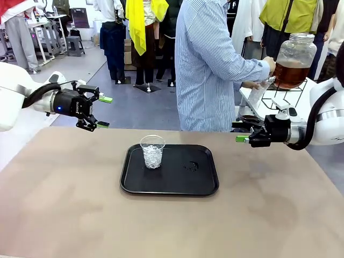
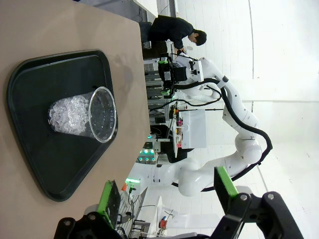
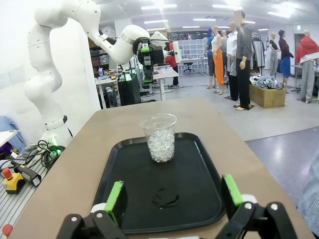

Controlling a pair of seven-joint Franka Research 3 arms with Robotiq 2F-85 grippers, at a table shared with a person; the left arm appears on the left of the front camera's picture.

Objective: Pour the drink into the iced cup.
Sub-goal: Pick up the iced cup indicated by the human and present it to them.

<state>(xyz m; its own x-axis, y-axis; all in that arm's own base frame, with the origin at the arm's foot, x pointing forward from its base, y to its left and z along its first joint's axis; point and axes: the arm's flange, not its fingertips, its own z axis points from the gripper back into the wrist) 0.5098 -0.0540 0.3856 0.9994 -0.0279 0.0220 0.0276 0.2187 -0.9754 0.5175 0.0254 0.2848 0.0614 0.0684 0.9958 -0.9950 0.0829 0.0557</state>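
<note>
Cup point(image 2: 82, 117) w/ ice on black tray point(image 2: 30, 159); L gripper point(image 2: 166, 191) jaws apart, empty

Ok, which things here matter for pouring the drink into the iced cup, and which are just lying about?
For the job: iced cup; drink in the glass jar beside the person; left gripper and right gripper, both open.
Lying about: black tray under the cup; wet spot on it; table.

Bright, even light fell from ceiling strip lamps point(image 3: 162, 7), flaring white in the right wrist view. The left wrist view washed out toward its right side. Shadows on the table point(image 1: 64, 215) were faint; the iced cup point(image 1: 152, 151) glinted. Both wrist views bent at the edges.
</note>
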